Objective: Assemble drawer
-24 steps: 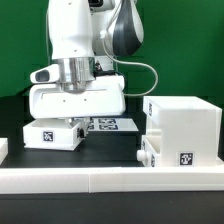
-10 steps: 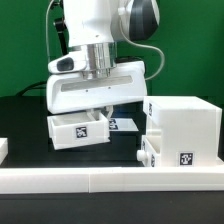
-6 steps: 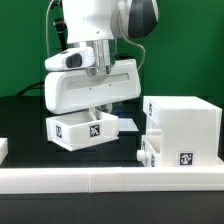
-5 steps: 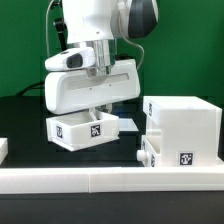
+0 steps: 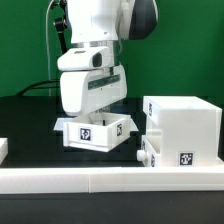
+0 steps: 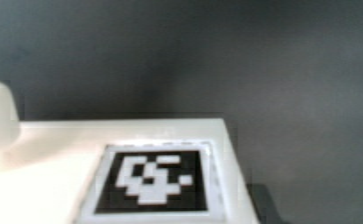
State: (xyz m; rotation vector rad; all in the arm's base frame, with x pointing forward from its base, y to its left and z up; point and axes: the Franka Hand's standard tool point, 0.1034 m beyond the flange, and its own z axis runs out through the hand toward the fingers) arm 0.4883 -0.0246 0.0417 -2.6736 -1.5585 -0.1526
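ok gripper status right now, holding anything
gripper: shut on the small tray, held lifted off the table beside the housing.

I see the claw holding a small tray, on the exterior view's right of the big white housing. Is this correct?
Not quite: the exterior view shows the small tray under the claw on the exterior view's left of the housing, not its right. It does appear held, though the fingers are hidden.

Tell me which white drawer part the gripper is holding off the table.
The small tray under the gripper, left of the large housing in the exterior view. It hangs about level above the table, while the housing rests by the front rail.
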